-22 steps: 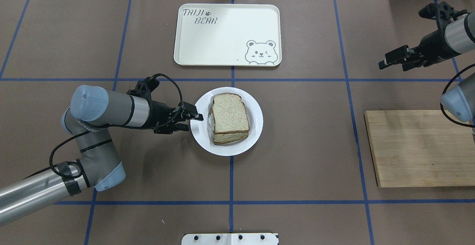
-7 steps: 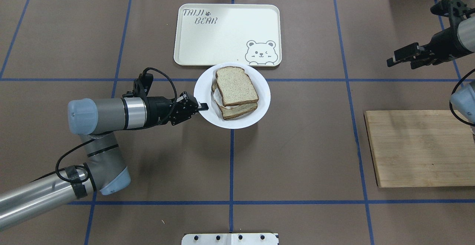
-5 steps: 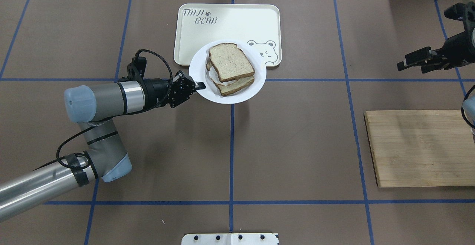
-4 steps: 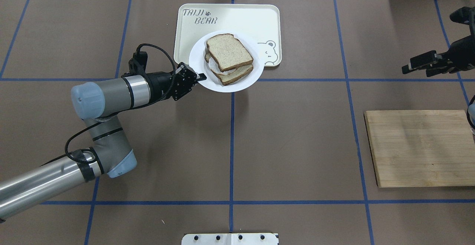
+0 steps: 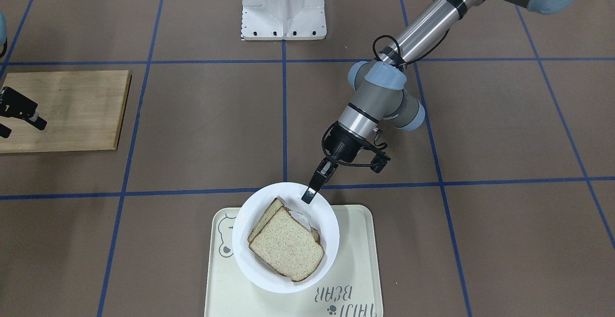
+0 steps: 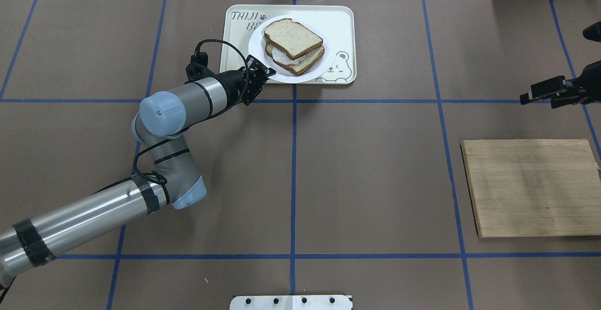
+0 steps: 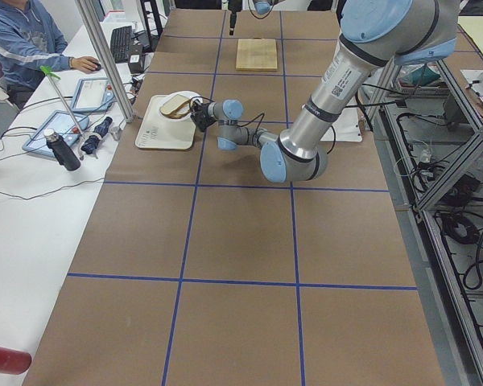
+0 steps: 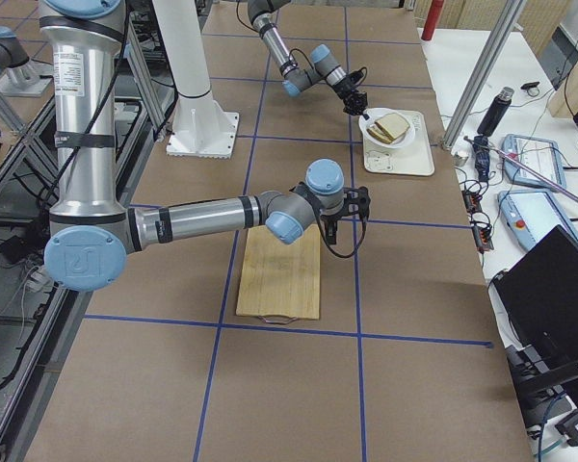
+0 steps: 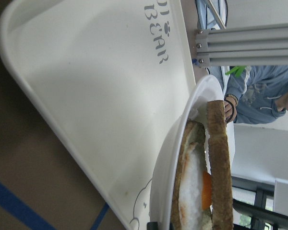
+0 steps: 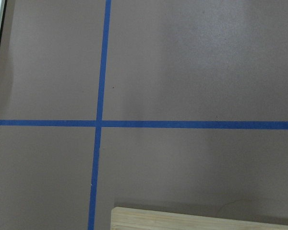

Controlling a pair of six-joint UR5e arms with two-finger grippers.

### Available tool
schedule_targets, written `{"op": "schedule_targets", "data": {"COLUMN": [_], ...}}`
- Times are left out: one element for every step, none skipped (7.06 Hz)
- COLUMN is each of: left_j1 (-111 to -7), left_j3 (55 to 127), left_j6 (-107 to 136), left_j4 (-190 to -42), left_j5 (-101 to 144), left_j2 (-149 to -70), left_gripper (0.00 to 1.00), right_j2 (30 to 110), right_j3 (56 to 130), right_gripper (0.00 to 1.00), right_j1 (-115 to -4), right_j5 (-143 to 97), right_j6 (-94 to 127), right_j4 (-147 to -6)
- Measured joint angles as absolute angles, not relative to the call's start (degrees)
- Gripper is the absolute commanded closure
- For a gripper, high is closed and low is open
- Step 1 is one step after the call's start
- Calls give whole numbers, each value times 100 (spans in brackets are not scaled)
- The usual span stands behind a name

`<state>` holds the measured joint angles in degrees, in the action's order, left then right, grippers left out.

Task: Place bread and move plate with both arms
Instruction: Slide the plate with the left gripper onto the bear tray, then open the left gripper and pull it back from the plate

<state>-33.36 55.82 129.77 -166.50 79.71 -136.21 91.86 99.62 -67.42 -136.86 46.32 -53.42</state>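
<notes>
The white plate (image 6: 256, 47) is held over the cream bear tray (image 6: 338, 19), tilted a little. The plain bread slice (image 6: 293, 39) lies on top of a second slice with fried egg on the plate. My left gripper (image 6: 267, 72) is shut on the plate's near-left rim; in the front view it (image 5: 307, 197) pinches the rim of the plate (image 5: 250, 271) that carries the bread (image 5: 287, 250). The left wrist view shows the plate (image 9: 173, 158) above the tray (image 9: 96, 96). My right gripper (image 6: 540, 95) is open and empty, far right.
A wooden cutting board (image 6: 530, 188) lies bare at the right, near my right gripper (image 5: 19, 115). The white robot base plate (image 6: 291, 302) sits at the near edge. Blue tape lines cross the brown table.
My left gripper closed on the plate's rim, lifted it and carried it with both slices from the table's middle to over the tray. My right arm drew back to the right.
</notes>
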Motion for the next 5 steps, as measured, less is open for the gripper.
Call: {"op": "schedule_targets", "data": {"left_j1": [-3328, -3320, -3298, -3269, -3251], "left_j3": [5334, 5153, 5033, 4980, 4990], "left_j6": [13169, 13262, 13316, 13351, 13363], "left_j4": [-16401, -16270, -16215, -16192, -16185], "left_j5": [7767, 7634, 7524, 7465, 7447], "left_j2": [-13824, -13937, -13998, -14033, -14040], "left_gripper": [100, 100, 28, 2, 1], "right_j2": [9223, 9246, 9251, 9252, 9247], "right_j3": [9988, 10017, 10032, 10040, 10043], "right_gripper": [0, 0, 0, 0, 0], "right_j1": [-6739, -6733, -6730, -6731, -6730], "right_j5": [-13685, -13672, -13649, -13638, -13634], "right_j6": [4632, 4632, 4632, 4632, 4632], "right_j4": [-5338, -5336, -5335, -5335, -5335]}}
